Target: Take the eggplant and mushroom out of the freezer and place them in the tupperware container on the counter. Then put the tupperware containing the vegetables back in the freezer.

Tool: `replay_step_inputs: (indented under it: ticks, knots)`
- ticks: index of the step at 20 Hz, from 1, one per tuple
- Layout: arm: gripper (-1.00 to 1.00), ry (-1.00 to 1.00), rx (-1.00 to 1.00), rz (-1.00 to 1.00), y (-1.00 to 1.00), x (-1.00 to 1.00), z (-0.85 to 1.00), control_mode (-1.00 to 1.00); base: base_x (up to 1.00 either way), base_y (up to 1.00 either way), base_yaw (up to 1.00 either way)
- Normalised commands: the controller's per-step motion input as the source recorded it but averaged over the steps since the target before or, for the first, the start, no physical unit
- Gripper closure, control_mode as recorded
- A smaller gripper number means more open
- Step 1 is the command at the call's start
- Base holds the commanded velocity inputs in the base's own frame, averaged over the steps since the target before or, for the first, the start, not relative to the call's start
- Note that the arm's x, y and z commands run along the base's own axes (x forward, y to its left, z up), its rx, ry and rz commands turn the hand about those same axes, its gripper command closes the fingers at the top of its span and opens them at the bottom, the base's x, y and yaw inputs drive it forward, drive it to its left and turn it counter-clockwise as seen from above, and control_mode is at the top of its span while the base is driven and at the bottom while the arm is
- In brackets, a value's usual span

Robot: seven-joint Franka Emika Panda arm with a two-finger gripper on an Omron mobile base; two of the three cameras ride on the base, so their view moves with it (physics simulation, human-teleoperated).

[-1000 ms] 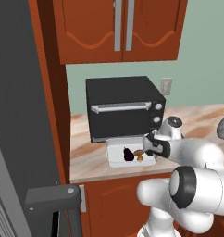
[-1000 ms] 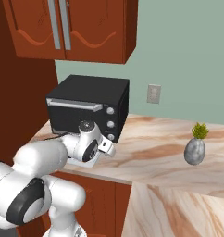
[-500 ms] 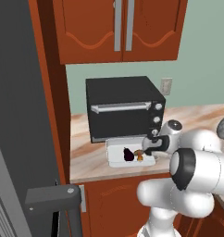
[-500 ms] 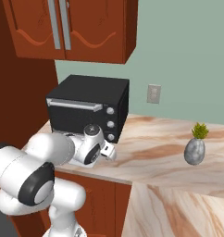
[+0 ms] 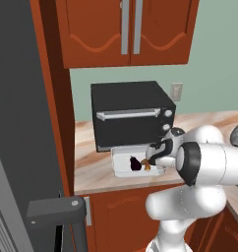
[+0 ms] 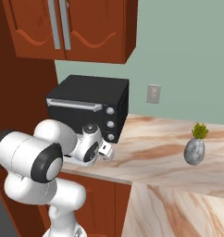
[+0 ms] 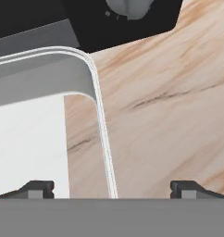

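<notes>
The tupperware container [image 7: 93, 88], at the left of the hand view, has its thin rim between your wide-apart gripper [image 7: 111, 187] tips, so a shallow pinch could slip off.

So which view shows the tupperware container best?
The left base view: the whole tupperware container sits before the toaster oven with the eggplant inside. The hand view gives a close corner of its rim; in the right base view the arm hides it.
</notes>
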Motion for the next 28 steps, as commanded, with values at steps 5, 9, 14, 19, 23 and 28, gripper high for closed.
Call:
replay_step_inputs:
  ticks: [5,9,14,19,23,28]
  knots:
    - [1.0,0.03,0.0,0.0,0.16,0.04,-0.15,-1.0,0.0,0.0,0.0]
    - [1.0,0.0,0.0,0.0,0.0,-0.04,0.0,-1.0,0.0,0.0,0.0]
    - [1.0,0.0,0.0,0.0,0.04,-0.05,0.0,-1.0,0.0,0.0,0.0]
    - [1.0,0.0,0.0,0.0,0.08,-0.08,0.06,-1.0,0.0,0.0,0.0]
    - [1.0,-0.13,0.0,0.0,0.0,-0.62,0.87,-1.0,0.0,0.0,0.0]
    - [1.0,-0.03,0.0,0.0,0.0,-0.58,1.0,-1.0,0.0,0.0,0.0]
